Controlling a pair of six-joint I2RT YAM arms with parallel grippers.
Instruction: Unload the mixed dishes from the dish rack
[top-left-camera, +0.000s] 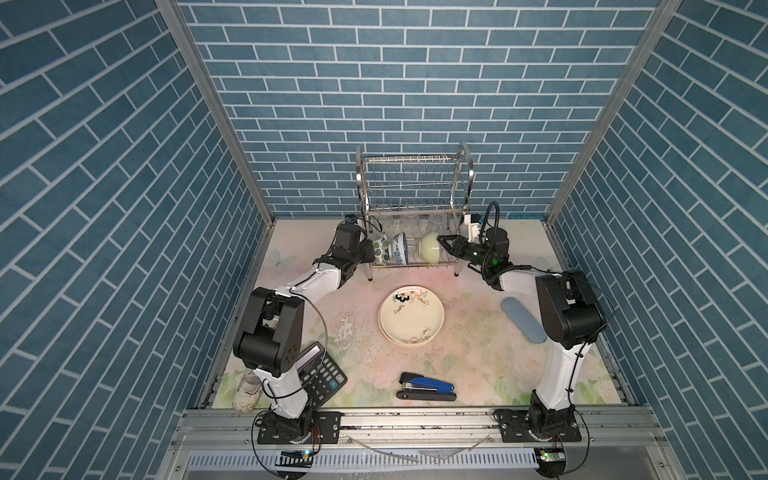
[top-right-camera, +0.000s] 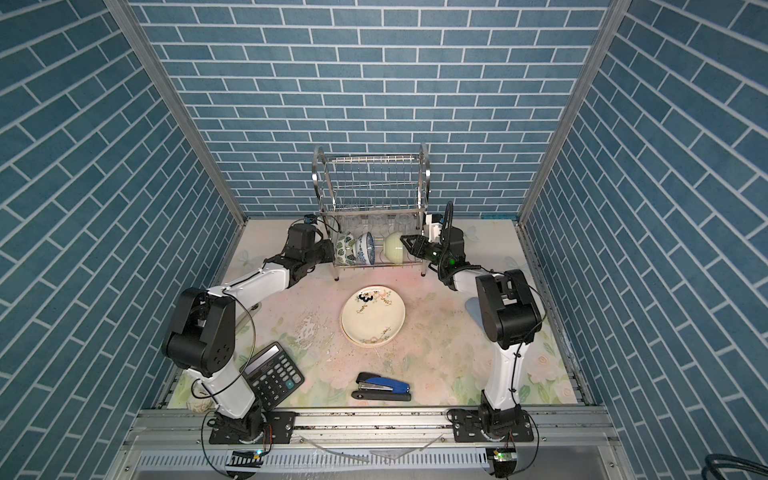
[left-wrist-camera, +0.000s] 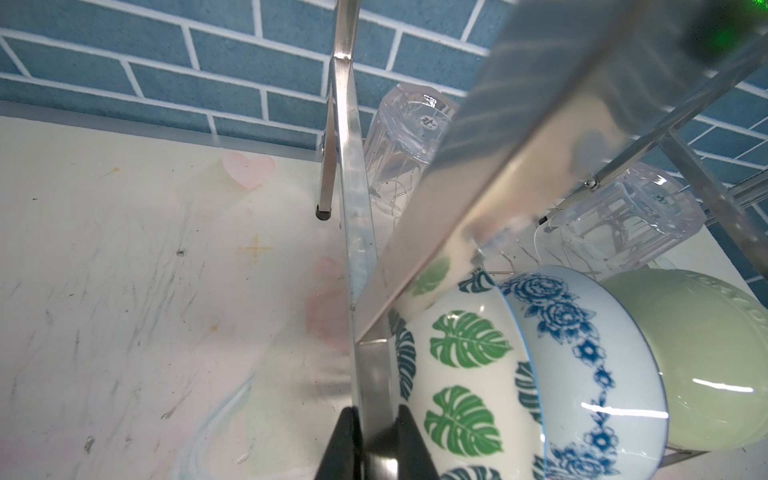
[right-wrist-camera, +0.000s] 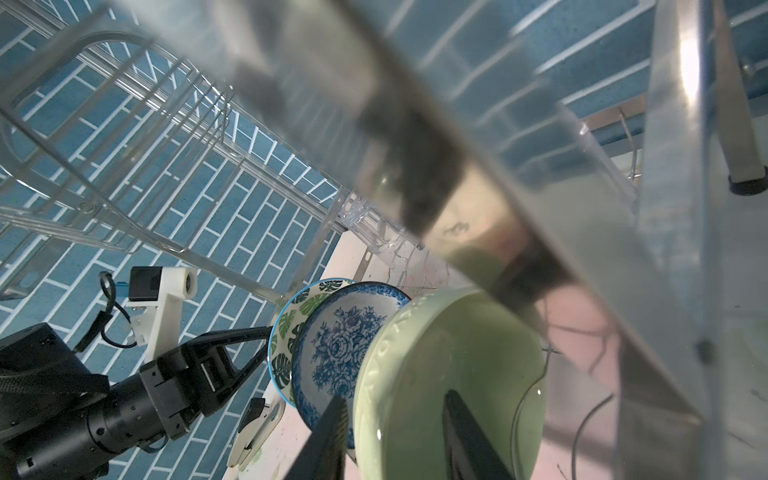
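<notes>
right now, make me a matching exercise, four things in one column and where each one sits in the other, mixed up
Things:
1 leaf bowl
2 cream plate
3 stapler
4 calculator

Places:
a front of the table, middle
b lower shelf of the rack, on edge
c front left corner of the table
d middle of the table, in front of the rack

Pairs: 1-b, 2-d, 3-a, 4-c
</notes>
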